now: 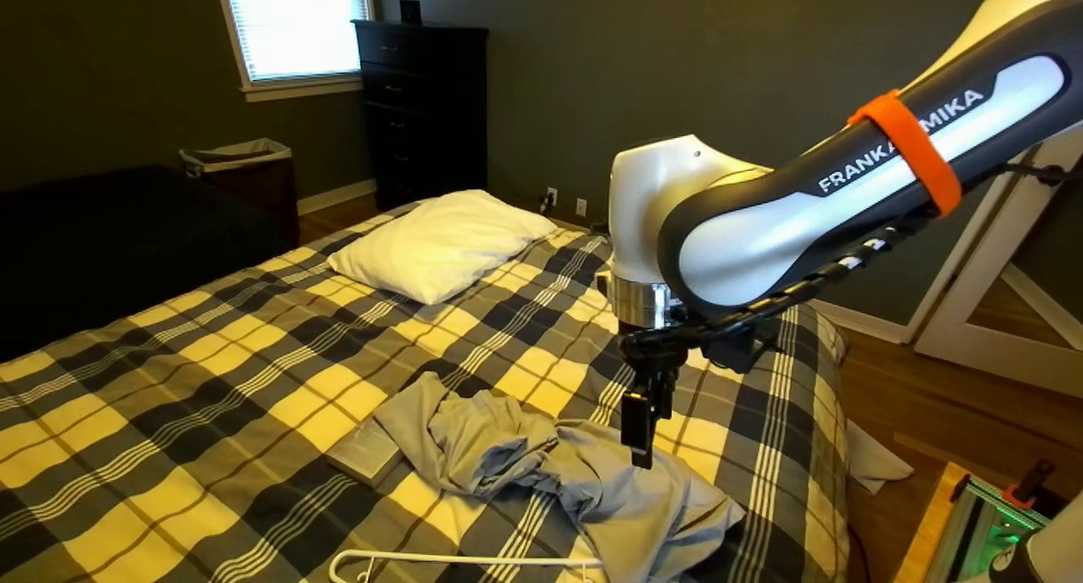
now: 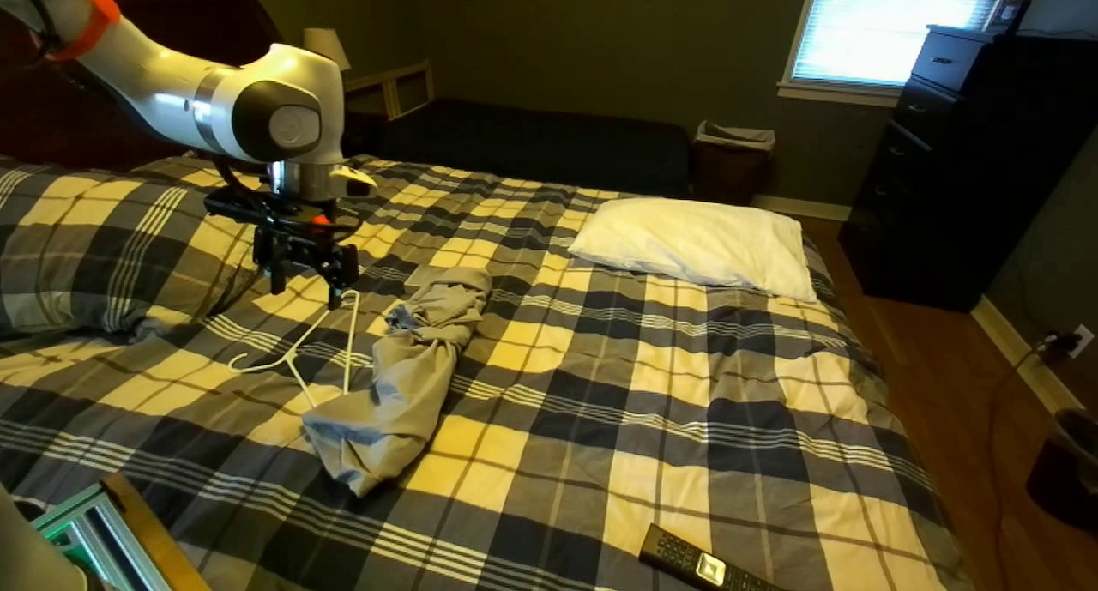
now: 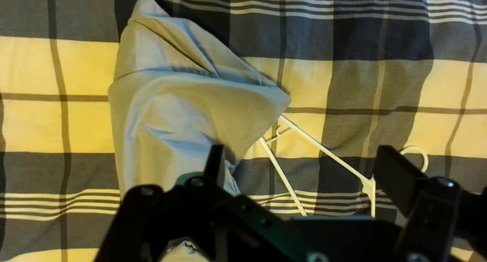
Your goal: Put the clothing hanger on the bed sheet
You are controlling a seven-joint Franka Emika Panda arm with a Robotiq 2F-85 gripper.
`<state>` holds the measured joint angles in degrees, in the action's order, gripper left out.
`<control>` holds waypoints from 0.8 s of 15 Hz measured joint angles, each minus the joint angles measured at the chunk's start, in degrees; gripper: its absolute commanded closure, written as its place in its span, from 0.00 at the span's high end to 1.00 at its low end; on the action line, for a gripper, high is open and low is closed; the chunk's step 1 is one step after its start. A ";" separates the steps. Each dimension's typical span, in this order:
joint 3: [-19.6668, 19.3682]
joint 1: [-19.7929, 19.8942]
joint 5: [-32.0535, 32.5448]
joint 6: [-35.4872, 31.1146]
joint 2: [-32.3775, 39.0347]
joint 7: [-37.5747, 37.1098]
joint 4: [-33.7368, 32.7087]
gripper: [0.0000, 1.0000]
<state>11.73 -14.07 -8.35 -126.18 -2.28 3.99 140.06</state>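
In the wrist view we see a smooth, plastic-looking hanger point(image 3: 323, 148) right of centre and a matt, creased, cotton-like cloth point(image 3: 182, 110) left of centre.

Plaid bedspread point(image 3: 449, 87), inside its edges: white hanger point(image 3: 330, 153), one end under grey cloth point(image 3: 171, 117) (arm and bar run beneath). Hand point(image 3: 300, 165) overlaps both, fingers apart.

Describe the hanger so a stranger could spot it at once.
Start at the plaid bedspread and find the crumpled grey sheet on it. At that sheet's edge lies the hanger, one end hidden by the sheet. Its thin, hooked white frame sets it apart from the bunched sheet beside it.
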 measured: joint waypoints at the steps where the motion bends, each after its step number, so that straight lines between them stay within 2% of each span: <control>1: 0.21 -0.01 2.43 0.00 0.67 1.01 -0.62 1.00; 3: 0.61 -0.05 7.21 -1.54 4.38 3.47 -3.29 1.00; 7: 1.78 -0.92 15.47 -7.04 17.86 8.09 -12.22 1.00; 12: 3.94 -5.44 20.96 -6.71 34.55 13.13 -24.99 1.00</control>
<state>15.67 -19.50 12.61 -132.89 32.26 17.12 115.07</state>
